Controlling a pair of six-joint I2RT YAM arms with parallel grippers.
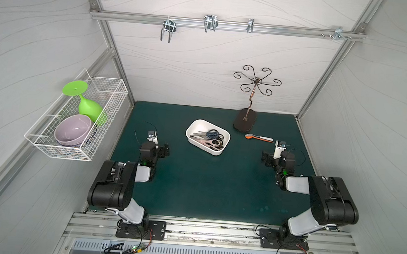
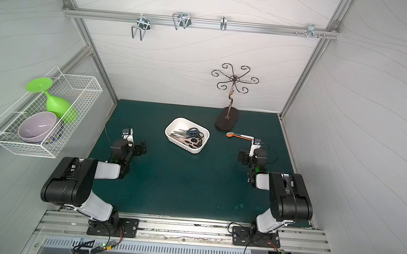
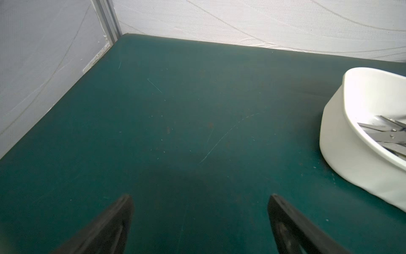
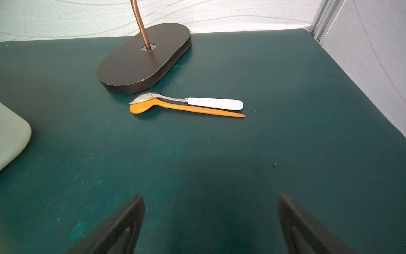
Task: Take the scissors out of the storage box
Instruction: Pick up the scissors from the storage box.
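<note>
Scissors piled in storage box, untouched

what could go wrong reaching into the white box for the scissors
1. The scissors lie piled and crossed, so one grip may drag up a tangled second pair or slip off.
2. The storage box stands unheld on the mat and could slide or tip if a pair catches its wall.

One storage box, perhaps four scissors, two spoons, one stand, one basket
</note>
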